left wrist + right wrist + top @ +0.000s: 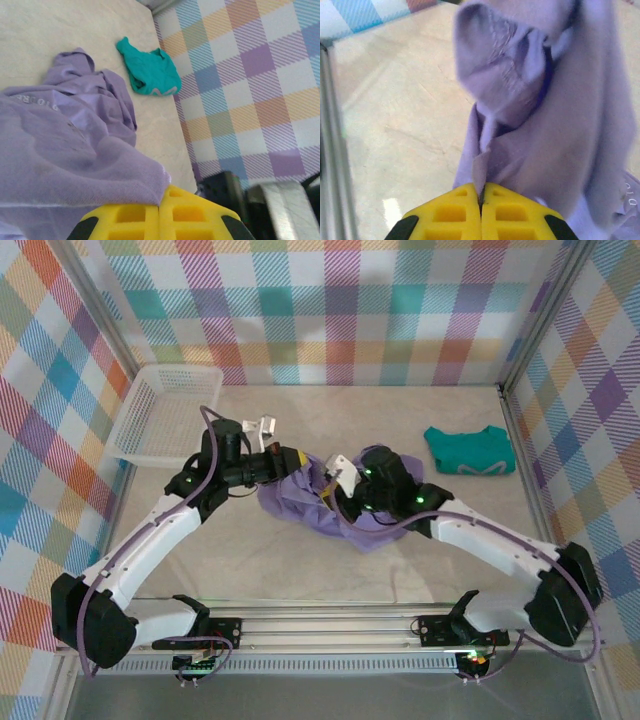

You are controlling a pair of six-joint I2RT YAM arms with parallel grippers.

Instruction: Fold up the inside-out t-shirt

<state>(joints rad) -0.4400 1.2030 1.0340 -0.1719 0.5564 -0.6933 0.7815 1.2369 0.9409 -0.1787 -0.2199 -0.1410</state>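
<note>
The inside-out t-shirt (300,505) is a bunched lavender heap in the middle of the table, between my two grippers. My left gripper (290,457) sits at its upper left edge. In the left wrist view the yellow fingers of the left gripper (162,194) are shut on a fold of the t-shirt (65,145), which bears faint mirrored lettering. My right gripper (329,489) is near the heap's middle. In the right wrist view the right gripper (481,193) is shut on a thin edge of the t-shirt (560,130), and the fabric hangs in folds beyond the fingertips.
A folded teal-green garment (470,452) lies at the back right, also seen in the left wrist view (150,72). A white mesh basket (183,369) stands at the back left. Plaid walls and metal posts (330,150) enclose the table.
</note>
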